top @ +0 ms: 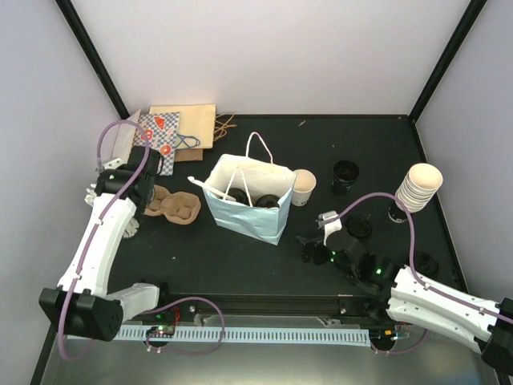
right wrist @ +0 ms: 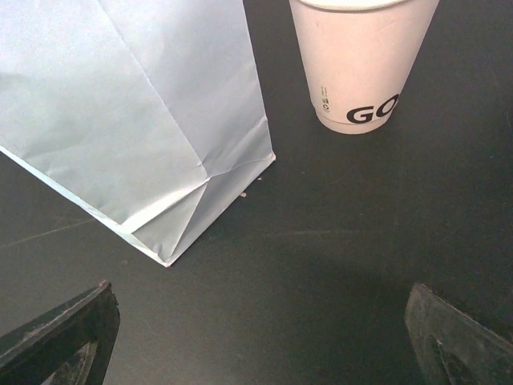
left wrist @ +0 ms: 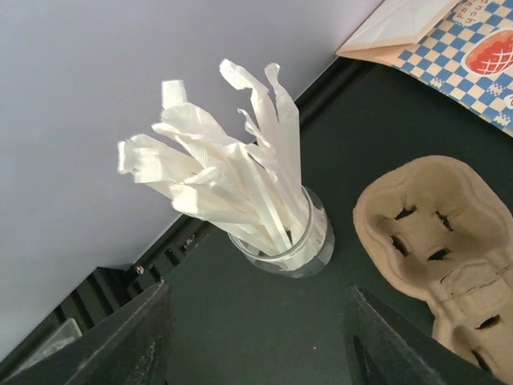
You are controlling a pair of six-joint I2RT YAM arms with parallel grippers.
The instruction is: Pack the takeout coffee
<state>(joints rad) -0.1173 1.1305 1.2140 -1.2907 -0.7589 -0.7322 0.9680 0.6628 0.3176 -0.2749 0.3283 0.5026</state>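
Takeout coffee (top: 267, 200), two lidded, sits in one bag (top: 248, 222); left gripper (left wrist: 256, 289), right gripper (right wrist: 260, 289) both released.

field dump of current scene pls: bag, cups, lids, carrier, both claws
bag: light blue bag, upright mid-table, mouth open
packed: two black-lidded cups visible inside the bag
loose cup: unlidded cup, standing just right of the bag
cup stack, far right
loose lids: black lids, on the table right of the bag
carrier: brown cup carrier, left of the bag, empty
left claw: open, empty, facing glass of wrapped straws
right claw: open, empty, facing bag corner and unlidded cup
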